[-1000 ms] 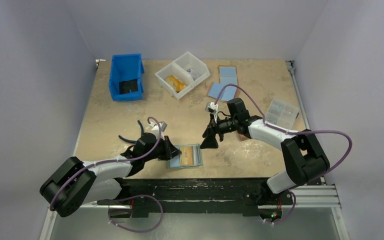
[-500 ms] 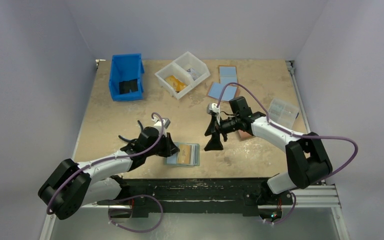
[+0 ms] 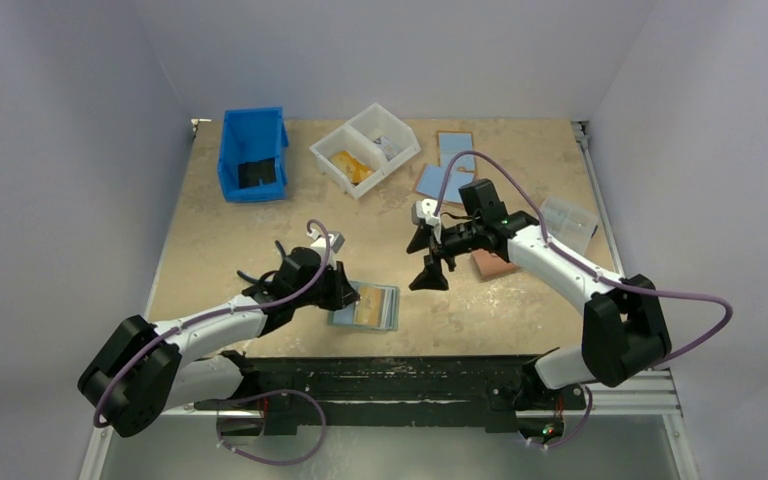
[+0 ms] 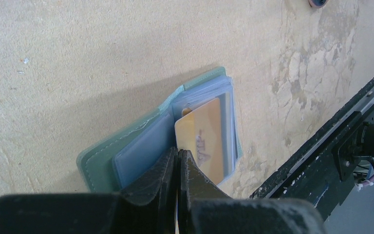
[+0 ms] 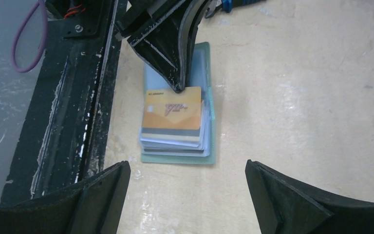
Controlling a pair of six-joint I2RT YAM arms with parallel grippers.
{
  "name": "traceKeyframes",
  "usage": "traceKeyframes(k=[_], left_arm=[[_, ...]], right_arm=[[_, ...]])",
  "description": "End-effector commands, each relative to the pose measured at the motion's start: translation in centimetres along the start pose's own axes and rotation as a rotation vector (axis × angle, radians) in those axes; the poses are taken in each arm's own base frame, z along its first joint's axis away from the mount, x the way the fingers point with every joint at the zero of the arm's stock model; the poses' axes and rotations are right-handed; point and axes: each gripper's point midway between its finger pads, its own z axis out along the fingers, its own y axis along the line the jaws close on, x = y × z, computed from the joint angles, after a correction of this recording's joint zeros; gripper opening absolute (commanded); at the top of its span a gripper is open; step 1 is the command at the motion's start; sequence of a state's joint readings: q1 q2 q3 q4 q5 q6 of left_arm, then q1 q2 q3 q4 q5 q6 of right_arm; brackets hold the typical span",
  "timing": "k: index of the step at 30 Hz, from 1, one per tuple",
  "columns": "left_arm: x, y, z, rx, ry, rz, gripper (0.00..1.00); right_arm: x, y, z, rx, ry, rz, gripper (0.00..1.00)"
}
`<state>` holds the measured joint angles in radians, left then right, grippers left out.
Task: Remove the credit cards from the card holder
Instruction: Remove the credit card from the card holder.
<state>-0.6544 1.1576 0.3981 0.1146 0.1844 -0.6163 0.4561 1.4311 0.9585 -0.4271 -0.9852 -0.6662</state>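
The teal card holder (image 3: 392, 305) lies open and flat near the table's front edge. Its clear sleeves are stacked on the right half (image 4: 226, 105). A tan-orange credit card (image 4: 205, 139) shows on top of the stack (image 5: 173, 109); edges of other cards show under it. My left gripper (image 4: 177, 152) is shut, with something thin between its jaws, its tips by the holder's fold at the orange card's edge (image 3: 343, 292). My right gripper (image 5: 187, 165) hangs wide open above the table, just right of the holder (image 3: 428, 262), touching nothing.
A blue bin (image 3: 253, 155) and a white two-part tray (image 3: 365, 150) stand at the back. Light-blue and brown wallets (image 3: 452, 158) lie back right, a clear box (image 3: 568, 222) at right, a salmon-pink wallet (image 3: 492, 265) under the right arm. A black rail (image 3: 390, 370) borders the front.
My right gripper has opened wider and its arm has swung a little up and to the right. The left gripper, still shut, stayed nearly in place on the holder.
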Motion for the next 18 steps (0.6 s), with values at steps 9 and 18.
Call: traceKeyframes(k=[9,18], left_arm=[[-2.6,-2.3,-0.3,0.071,-0.033,0.015,0.00],[-2.6,-2.1,-0.5,0.044,-0.012,0.032,0.00]], right_arm=[[0.1,1.5,-0.5,0.003,-0.027,-0.154,0.99],[0.7,1.4,0.0,-0.019,-0.024,-0.130,0.99]])
